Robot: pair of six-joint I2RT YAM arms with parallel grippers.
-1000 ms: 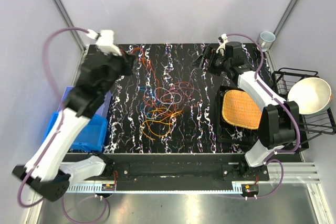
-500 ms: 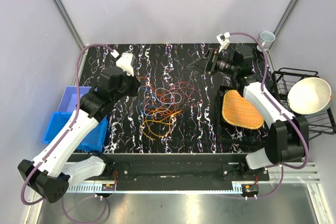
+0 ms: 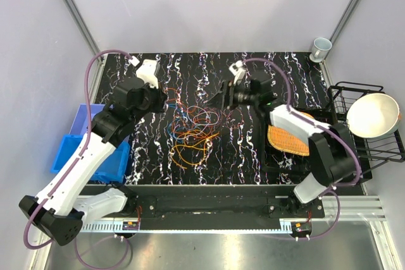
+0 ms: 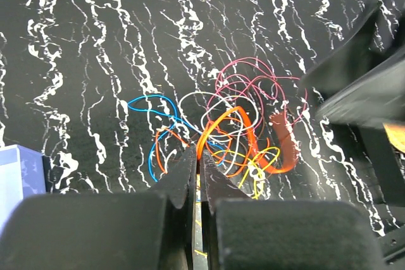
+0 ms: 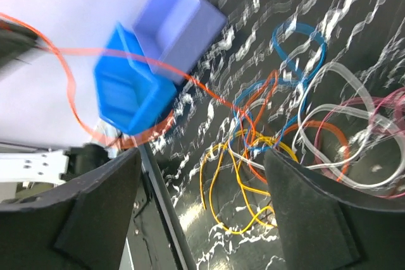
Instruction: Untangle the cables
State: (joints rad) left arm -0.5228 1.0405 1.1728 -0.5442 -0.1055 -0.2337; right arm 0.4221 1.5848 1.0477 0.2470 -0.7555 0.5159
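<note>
One bowl (image 3: 373,115), seemingly in rack (image 3: 357,85)

Tangle of thin cables (image 3: 193,128) in loose, overlapping loops: orange, pink-red, yellow, white, blue. Heaped just ahead of the left fingers (image 4: 183,175), blue loops to their left, pink ones farthest out. 1 orange strand pinched at their tips and stretched up through the air, off the pile. Beneath the spread right fingers (image 5: 101,207), untouched: yellow loops showing between the 2, white and blue beyond.
</note>
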